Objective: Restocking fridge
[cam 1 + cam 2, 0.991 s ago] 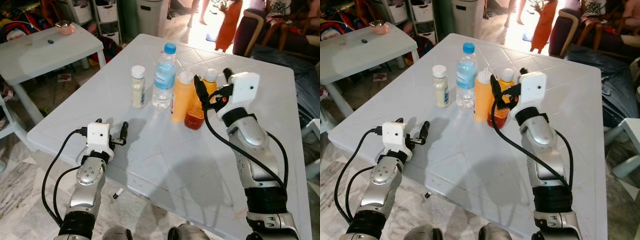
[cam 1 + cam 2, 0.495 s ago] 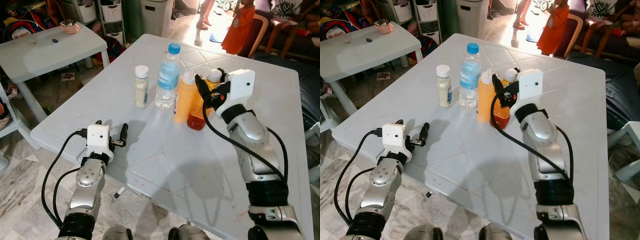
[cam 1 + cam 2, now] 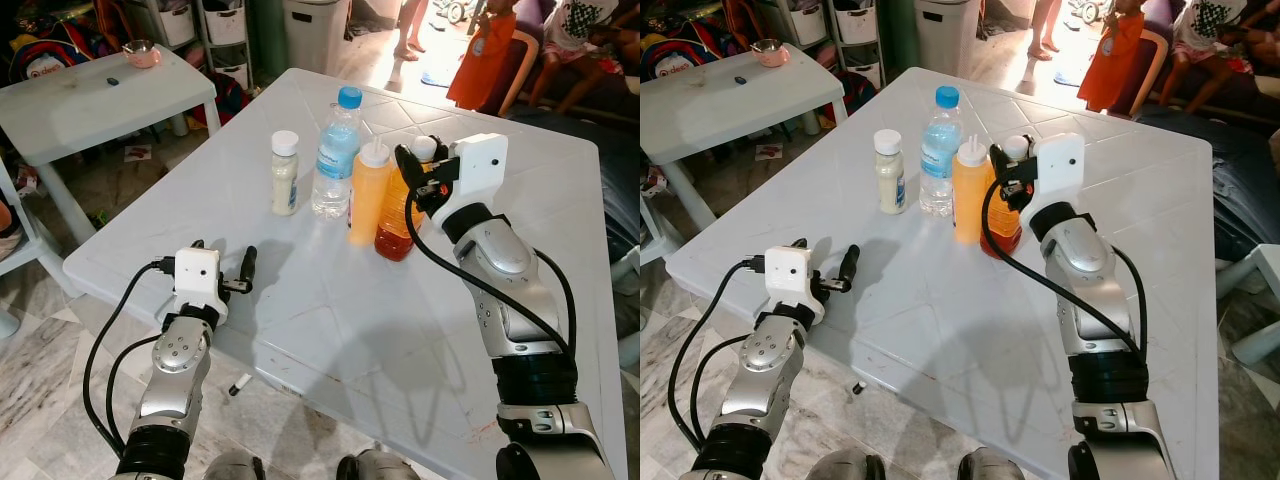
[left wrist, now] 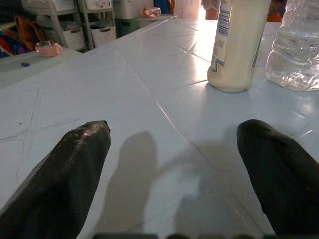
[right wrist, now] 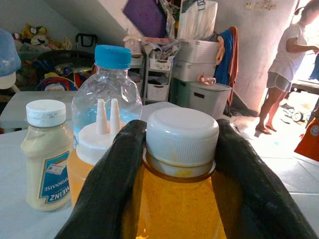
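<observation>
Right claw has closed in and now grips the amber bottle at its neck, at 12 o'clock on the white desk, ready for lifting; left claw rests spread, unladen.

A: What's hidden on the white tabletop?
B: The amber-filled bottle with the white cap; its lower body runs off the right wrist view's edge, black jaws covering both shoulders.
A: And at twelve o'clock?
B: People, cut off above the waist.
</observation>
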Available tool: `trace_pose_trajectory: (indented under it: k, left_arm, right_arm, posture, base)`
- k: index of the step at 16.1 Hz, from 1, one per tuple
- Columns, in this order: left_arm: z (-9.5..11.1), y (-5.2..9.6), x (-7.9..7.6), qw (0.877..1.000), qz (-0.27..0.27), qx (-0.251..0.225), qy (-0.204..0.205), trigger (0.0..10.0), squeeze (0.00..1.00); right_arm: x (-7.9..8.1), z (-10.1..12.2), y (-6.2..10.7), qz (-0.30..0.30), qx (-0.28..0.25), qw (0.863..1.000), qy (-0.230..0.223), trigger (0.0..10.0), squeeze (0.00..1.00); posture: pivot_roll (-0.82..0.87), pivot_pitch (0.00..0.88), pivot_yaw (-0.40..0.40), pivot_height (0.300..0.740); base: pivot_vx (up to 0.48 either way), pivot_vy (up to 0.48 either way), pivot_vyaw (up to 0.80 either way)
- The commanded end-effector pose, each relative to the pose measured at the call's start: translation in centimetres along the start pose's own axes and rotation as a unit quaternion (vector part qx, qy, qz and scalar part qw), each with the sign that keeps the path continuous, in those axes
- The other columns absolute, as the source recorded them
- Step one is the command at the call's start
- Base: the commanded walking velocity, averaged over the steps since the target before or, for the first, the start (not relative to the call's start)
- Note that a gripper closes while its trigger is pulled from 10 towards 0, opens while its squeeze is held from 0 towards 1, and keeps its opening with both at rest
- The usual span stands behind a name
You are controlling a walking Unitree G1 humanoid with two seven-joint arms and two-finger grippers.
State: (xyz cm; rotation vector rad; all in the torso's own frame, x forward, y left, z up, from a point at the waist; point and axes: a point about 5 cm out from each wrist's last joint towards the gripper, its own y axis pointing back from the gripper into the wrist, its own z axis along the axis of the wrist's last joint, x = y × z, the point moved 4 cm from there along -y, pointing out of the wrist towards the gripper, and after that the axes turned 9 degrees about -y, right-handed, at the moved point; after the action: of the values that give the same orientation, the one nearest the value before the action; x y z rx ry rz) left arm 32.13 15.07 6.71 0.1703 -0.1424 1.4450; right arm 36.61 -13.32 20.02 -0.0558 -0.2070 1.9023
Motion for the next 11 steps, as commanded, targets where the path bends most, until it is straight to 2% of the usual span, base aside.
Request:
trace_pose_trajectory:
  k: [1, 4, 5, 8, 9, 10, 11]
  left_arm:
    - [0.1, 0.1, 0.1, 1.0, -0.002, 0.001, 0.0, 10.0, 0.0]
    - [0.0, 0.1, 0.1, 1.0, -0.002, 0.002, 0.0, 10.0, 0.0]
    - [-0.4, -0.2, 0.4, 1.0, 0.016, 0.023, -0.004, 10.0, 0.0]
    - [-0.3, -0.4, 0.7, 0.999, 0.024, 0.027, 0.004, 10.0, 0.0]
    - [-0.4, -0.5, 0.8, 0.999, 0.022, 0.031, 0.002, 10.0, 0.0]
    - [-0.4, -0.5, 0.8, 0.999, 0.02, 0.031, 0.002, 10.0, 0.0]
    - [-0.4, -0.5, 0.7, 0.999, 0.019, 0.03, 0.002, 10.0, 0.0]
  right_arm:
    - [-0.8, -0.5, 0.0, -0.016, 0.017, 1.0, 0.001, 0.0, 0.0]
    - [-0.8, -0.5, 0.0, -0.018, 0.018, 1.0, -0.004, 0.0, 0.0]
    - [0.0, -0.8, 0.1, -0.019, 0.024, 0.999, -0.014, 0.0, 0.0]
    - [0.9, -1.2, 0.4, -0.025, 0.027, 0.999, -0.019, 0.0, 0.0]
    - [2.0, -1.6, 1.0, -0.027, 0.021, 0.999, -0.022, 0.0, 0.0]
    - [2.1, -1.5, 1.1, -0.026, 0.02, 0.999, -0.023, 0.0, 0.0]
    - [2.5, -1.5, 1.1, -0.021, 0.018, 0.999, -0.024, 2.4, 0.0]
  posture:
    - [-0.04, 0.016, -0.029, 0.74]
    - [-0.04, 0.017, -0.028, 0.74]
    - [-0.04, 0.021, -0.023, 0.74]
    - [-0.04, 0.024, -0.015, 0.74]
    - [-0.05, 0.019, -0.006, 0.74]
    - [-0.05, 0.019, -0.006, 0.74]
    - [-0.05, 0.017, -0.004, 0.74]
  base:
    - [0.0, 0.0, 0.0]
    - [0.0, 0.0, 0.0]
    - [0.0, 0.0, 0.0]
    - [0.0, 0.0, 0.0]
    - [-0.281, 0.0, 0.0]
    - [-0.289, 0.0, 0.0]
    - [-0.289, 0.0, 0.0]
